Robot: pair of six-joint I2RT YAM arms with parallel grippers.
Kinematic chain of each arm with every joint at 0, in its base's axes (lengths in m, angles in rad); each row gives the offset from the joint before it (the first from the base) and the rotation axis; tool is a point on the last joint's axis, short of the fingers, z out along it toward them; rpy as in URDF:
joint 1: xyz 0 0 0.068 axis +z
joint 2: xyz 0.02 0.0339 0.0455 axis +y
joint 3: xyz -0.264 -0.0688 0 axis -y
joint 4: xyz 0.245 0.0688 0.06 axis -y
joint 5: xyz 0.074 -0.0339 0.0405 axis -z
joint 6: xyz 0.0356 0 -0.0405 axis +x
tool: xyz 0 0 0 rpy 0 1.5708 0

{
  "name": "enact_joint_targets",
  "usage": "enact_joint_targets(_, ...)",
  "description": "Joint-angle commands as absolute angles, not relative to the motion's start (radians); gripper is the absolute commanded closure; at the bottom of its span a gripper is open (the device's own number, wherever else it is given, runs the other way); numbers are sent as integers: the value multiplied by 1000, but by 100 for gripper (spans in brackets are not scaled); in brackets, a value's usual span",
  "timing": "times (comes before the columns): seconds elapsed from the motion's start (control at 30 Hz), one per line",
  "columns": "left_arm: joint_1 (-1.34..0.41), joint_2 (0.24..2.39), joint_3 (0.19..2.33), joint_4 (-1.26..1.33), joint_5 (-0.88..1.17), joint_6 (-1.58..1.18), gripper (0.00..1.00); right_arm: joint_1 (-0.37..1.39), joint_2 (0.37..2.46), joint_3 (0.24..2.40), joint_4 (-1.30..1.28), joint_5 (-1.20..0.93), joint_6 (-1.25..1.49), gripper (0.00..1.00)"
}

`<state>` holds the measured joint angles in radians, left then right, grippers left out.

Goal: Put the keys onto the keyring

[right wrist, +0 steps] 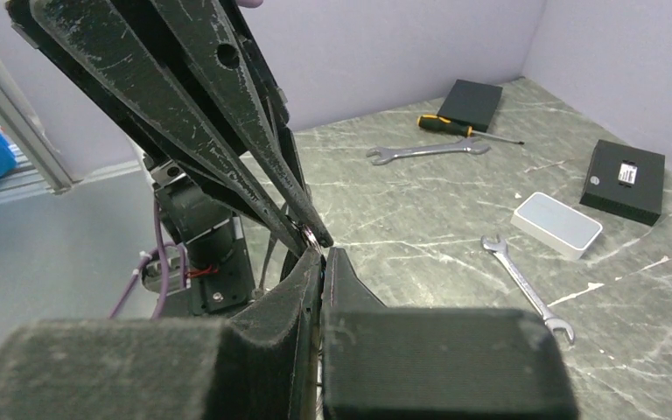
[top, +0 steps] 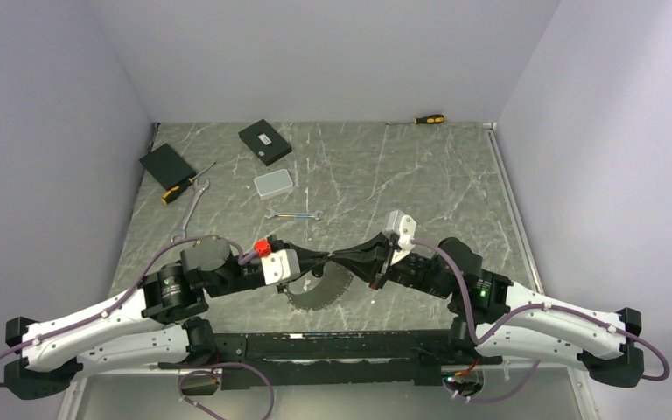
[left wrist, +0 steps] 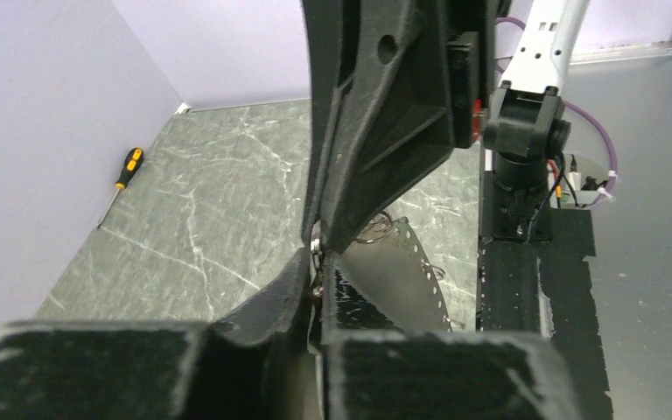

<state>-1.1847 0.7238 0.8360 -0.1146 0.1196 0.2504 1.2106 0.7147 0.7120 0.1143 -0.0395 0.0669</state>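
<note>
no legible text, box label seemingly blurred

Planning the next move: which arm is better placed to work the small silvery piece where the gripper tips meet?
Left, probably: the right gripper is shut, fit only for holding, while the left gripper meets it tip to tip.

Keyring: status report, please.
Right gripper shut, left gripper gap unclear, tips touching above a toothed disc. Keyring wire right behind the tips; silver bit between them, unidentifiable. No obstruction seen.
</note>
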Motion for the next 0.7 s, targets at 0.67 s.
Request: enact_joint_targets(0.67, -1189, 740, 909, -305, 121, 341, 100, 1216, 702, 790, -44, -70, -5, 81)
